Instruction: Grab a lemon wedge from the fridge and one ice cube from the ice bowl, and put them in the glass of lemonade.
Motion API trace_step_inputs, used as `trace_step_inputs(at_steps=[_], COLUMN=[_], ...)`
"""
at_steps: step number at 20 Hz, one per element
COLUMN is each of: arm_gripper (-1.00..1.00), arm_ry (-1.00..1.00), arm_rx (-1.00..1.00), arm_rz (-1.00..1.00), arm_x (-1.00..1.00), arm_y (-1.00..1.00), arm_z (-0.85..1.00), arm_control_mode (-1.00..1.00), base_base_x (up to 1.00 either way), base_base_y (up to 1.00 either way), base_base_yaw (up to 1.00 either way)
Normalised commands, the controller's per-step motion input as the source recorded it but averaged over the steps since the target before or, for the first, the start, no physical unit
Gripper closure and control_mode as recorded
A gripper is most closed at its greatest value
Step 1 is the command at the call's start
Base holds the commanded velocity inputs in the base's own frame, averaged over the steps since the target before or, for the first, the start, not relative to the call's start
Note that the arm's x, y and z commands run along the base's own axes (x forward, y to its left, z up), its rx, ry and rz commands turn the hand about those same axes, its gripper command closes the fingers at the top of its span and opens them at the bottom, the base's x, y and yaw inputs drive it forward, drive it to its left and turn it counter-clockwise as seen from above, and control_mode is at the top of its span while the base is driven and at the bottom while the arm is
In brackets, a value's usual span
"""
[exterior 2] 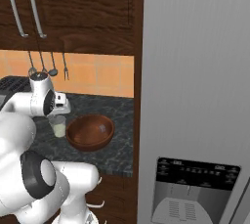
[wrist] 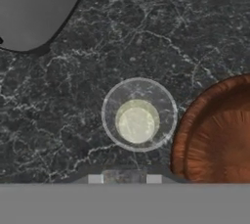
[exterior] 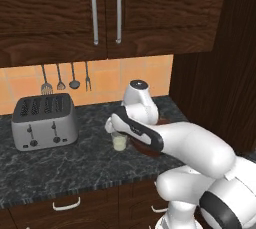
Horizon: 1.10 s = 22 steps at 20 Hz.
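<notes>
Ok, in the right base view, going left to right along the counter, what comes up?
Glass of lemonade → wooden bowl → fridge.

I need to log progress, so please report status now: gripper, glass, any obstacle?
Gripper above the glass, about half open. Glass upright beside the bowl, pale liquid inside. Nothing in between.

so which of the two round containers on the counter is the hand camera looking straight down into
The glass of lemonade: the small clear tumbler with pale liquid, centred in the hand view. The broad reddish-brown ice bowl sits beside it, cut off by that view's edge.
</notes>
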Motion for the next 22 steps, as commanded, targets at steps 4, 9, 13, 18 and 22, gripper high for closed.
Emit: trace_step_inputs(at_steps=[4,9,13,18,22], arm_gripper=[1.00,1.00,1.00,1.00,1.00], arm_ry=[0.00,0.00,0.00,0.00,0.00], arm_rx=[0.00,0.00,0.00,0.00,0.00], arm_rz=[-0.02,0.00,0.00,0.00,0.00], arm_x=[0.09,0.12,0.13,0.28,0.20], arm_y=[0.00,0.00,0.00,0.00,0.00], arm_z=[-0.13,-0.15,-0.03,0.00,-0.06], arm_control_mode=[-1.00,-1.00,-1.00,-1.00,-1.00], base_base_x=[0.00,0.00,0.00,0.00,0.00], base_base_y=[0.00,0.00,0.00,0.00,0.00], base_base_yaw=[0.00,0.00,0.00,0.00,0.00])
